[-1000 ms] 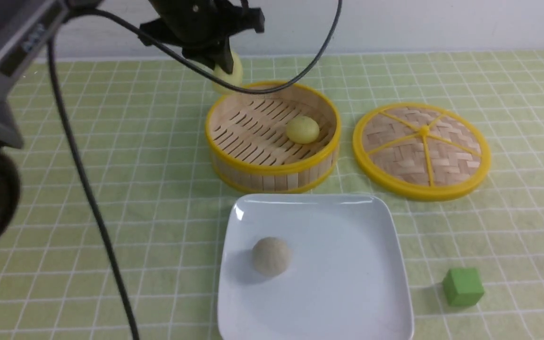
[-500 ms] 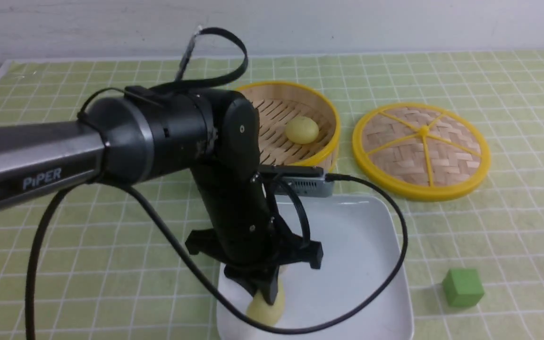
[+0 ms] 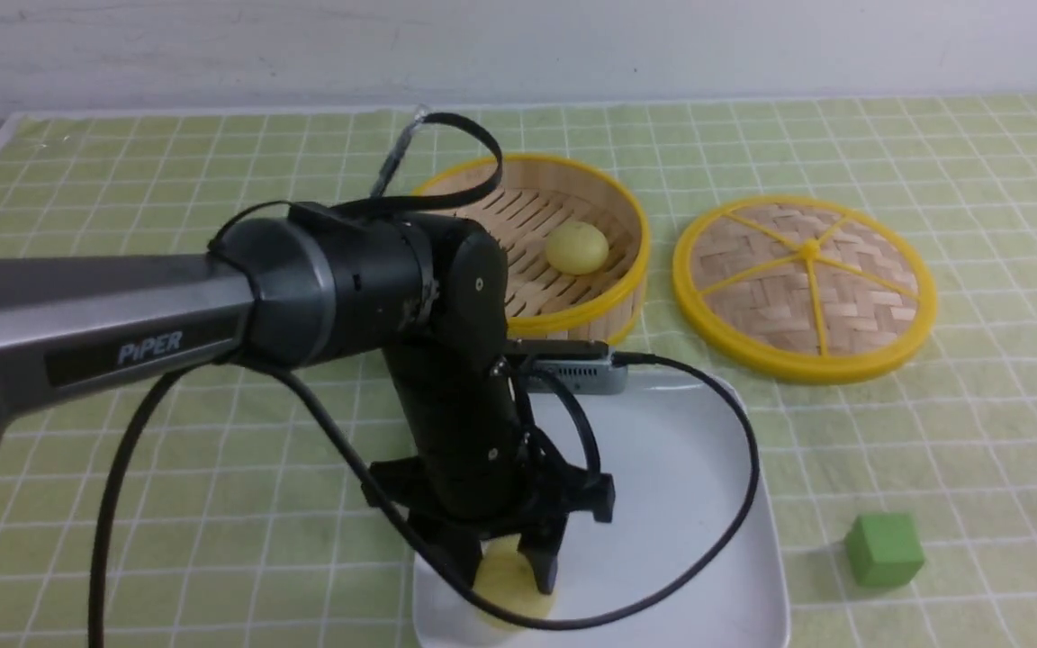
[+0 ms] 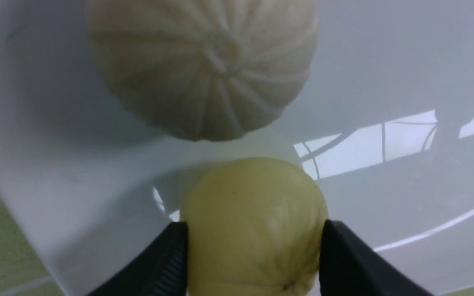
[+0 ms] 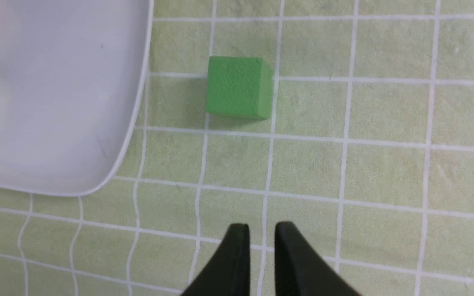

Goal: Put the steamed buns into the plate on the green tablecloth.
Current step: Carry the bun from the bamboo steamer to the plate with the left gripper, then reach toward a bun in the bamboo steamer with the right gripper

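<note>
My left gripper is down in the white square plate, near its front left corner. Its fingers touch both sides of a pale yellow steamed bun. In the left wrist view this bun sits between the fingers at the plate's surface. The off-white bun lies just beyond it; in the front view the arm hides it. A second yellow bun lies in the bamboo steamer basket. My right gripper is partly open and empty over the green tablecloth.
The round woven lid with a yellow rim lies right of the steamer. A green cube sits right of the plate, ahead of my right gripper in its wrist view. The left arm's cable loops over the plate.
My left arm carried a yellow bun from behind the steamer down into the plate's front left part. In the last half second it lowered a little and both fingers now show beside the bun.
</note>
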`<action>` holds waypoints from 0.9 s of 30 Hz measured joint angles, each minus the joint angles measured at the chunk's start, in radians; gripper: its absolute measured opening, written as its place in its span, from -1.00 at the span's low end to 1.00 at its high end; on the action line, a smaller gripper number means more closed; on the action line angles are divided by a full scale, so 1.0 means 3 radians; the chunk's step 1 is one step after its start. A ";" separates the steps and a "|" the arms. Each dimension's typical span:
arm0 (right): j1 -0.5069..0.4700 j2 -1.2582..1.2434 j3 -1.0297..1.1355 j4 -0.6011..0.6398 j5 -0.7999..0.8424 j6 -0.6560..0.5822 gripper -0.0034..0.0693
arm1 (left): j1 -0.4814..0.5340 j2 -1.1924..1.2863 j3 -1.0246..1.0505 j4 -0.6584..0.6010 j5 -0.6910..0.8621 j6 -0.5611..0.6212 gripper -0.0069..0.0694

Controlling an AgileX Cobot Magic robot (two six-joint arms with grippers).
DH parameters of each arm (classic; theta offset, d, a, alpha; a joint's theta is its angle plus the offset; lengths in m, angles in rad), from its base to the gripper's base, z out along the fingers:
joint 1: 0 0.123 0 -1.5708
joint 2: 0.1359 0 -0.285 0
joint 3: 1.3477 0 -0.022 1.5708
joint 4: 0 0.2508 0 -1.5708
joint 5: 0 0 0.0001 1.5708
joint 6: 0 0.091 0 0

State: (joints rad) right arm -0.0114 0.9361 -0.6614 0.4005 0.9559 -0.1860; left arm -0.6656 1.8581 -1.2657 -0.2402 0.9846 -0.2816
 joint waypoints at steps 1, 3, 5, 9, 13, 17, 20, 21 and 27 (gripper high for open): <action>0.0000 0.0000 0.0000 0.0041 0.0039 -0.0011 -0.59 | 0.0000 -0.0084 0.0000 0.0020 0.0014 -0.0003 0.40; 0.0000 0.0000 0.0000 0.0148 0.0138 -0.0119 -0.59 | 0.0000 -0.0266 -0.0050 0.0136 0.0063 -0.0006 0.43; 0.0000 0.0000 0.0000 0.0194 0.0171 -0.0175 -0.60 | 0.0000 -0.0338 -0.0085 0.0212 0.0085 -0.0006 0.43; 0.0119 0.0103 -0.0076 0.0435 0.0344 -0.0476 -0.87 | 0.0030 -0.0542 -0.0310 0.0642 0.0376 -0.0006 0.27; 0.0403 0.0352 -0.0252 0.0471 0.0411 -0.0535 -0.94 | 0.0246 -0.0573 -0.0436 0.0801 0.0627 0.0043 -0.24; 0.0747 0.0869 -0.0657 0.0471 0.0353 -0.0550 -0.91 | 0.0712 -0.0573 -0.0451 0.0846 0.0764 0.0334 -0.76; 0.0969 0.1305 -0.1075 0.0471 0.0172 -0.0475 -0.84 | 0.1046 -0.0573 -0.0452 0.0750 0.0778 0.0579 -0.81; 0.0981 0.1337 -0.1106 0.0471 0.0144 -0.0467 -0.83 | 0.1084 -0.0573 -0.0452 0.0725 0.0778 0.0616 -0.81; 0.1234 0.2490 -0.2315 0.0398 -0.0241 -0.0451 -0.39 | 0.1482 -0.0573 -0.0452 0.0231 0.0578 0.1049 -0.81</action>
State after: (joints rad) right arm 0.3589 1.6831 -1.3560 0.5198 0.8836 -0.3213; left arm -0.2209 1.6864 -1.4012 -0.1707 1.1580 0.0331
